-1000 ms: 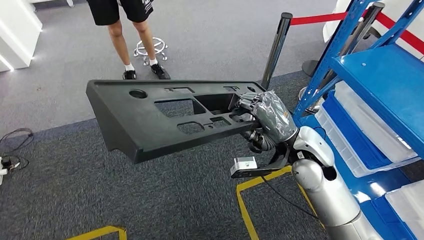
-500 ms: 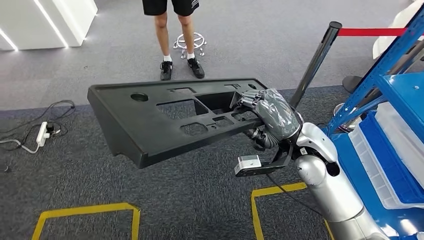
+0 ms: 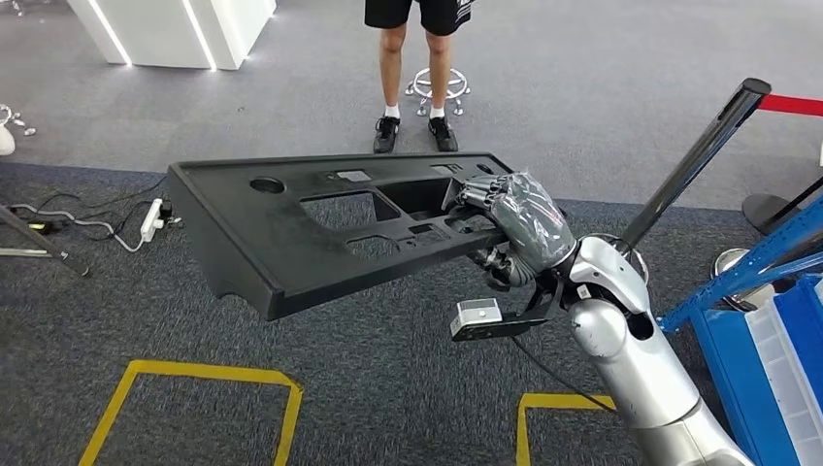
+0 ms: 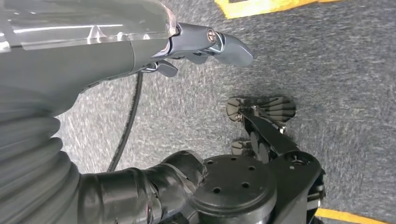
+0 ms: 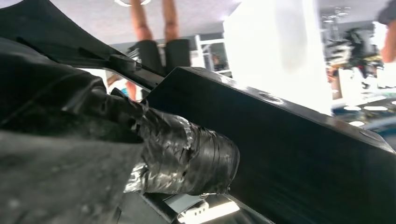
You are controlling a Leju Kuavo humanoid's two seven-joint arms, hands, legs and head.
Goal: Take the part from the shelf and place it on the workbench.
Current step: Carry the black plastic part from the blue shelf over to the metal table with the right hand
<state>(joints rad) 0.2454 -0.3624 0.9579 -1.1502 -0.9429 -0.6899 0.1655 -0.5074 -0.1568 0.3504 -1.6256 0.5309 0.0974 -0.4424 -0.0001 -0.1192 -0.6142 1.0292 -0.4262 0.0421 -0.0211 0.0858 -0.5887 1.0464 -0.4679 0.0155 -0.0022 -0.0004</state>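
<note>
Camera has swung left since a second ago: the blue shelf (image 3: 776,330) has slid to the right edge, a white block (image 3: 175,29) has shifted right at upper left, and the person (image 3: 415,68) now stands near centre top. Relative to the right hand (image 3: 514,228), the part (image 3: 320,228) sits as before.

Right hand: fingers curled over the part's right end, gripping it through one of the cut-outs; the right wrist view shows a taped finger (image 5: 187,156) pressed against the black panel (image 5: 299,158). Part is held in the air, roughly level, jutting left from the hand, well above the floor.

Left hand (image 4: 140,70): hangs over the carpet, fingers loosely apart, nothing in it.

Floor: grey carpet (image 3: 388,388) with yellow tape (image 3: 194,388) outlines below the part; smoother grey floor beyond.

Open carpet lies under and left of the part.

Around: a black post (image 3: 689,165) with red belt (image 3: 796,104) leans just right of the hand; a power strip (image 3: 151,219) and cables lie at left; a chrome stool base (image 3: 434,85) is behind the person's feet.
</note>
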